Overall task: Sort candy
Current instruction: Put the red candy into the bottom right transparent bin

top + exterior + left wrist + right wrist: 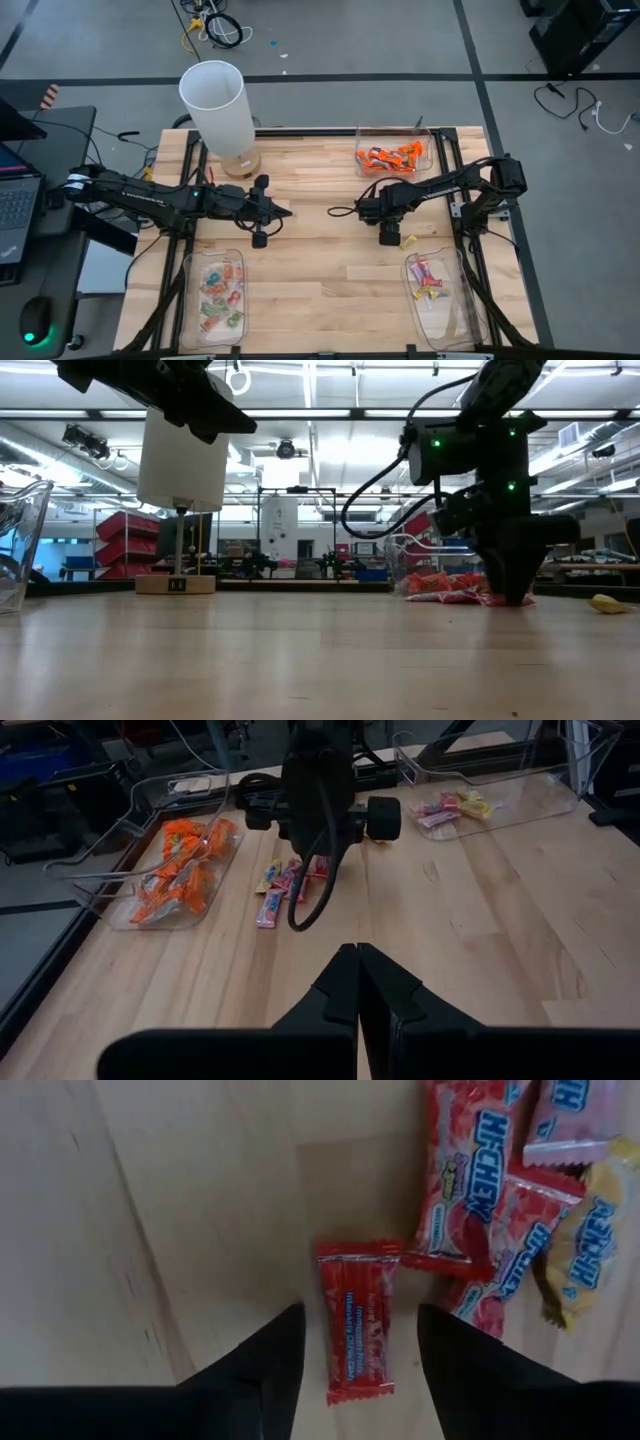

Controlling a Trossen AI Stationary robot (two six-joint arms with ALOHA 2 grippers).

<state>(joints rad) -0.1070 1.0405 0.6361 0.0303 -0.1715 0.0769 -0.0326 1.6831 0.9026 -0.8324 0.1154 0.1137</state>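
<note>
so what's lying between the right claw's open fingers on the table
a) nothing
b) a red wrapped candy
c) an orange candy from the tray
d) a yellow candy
b, the right wrist view shows the right claw open with a red wrapped candy lying flat on the wood between its fingers, beside a small pile of pink and yellow candies.

left end effector [283, 211] hangs mid-air, fingers pinched shut; right end effector [360, 1355] points straight down, fingers about half open.
</note>
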